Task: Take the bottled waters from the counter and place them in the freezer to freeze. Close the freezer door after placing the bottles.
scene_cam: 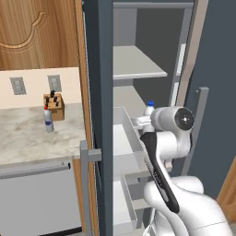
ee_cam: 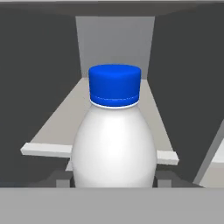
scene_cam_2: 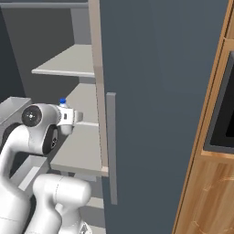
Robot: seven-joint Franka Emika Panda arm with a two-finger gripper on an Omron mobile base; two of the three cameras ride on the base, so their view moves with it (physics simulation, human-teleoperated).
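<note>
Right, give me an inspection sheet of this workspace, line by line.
Surface: counter, beige marbled stone.
Job's things: blue-capped bottle upright, held in front of a pale freezer shelf; red-capped bottle standing on the counter; freezer door open.
Clutter: wooden knife block behind the red-capped bottle, by the wall.
Grippers: gripper around the blue-capped bottle's body.
Cables: nothing seen.
Surroundings: grey dishwasher front under the counter; wooden cabinets at the right.
</note>
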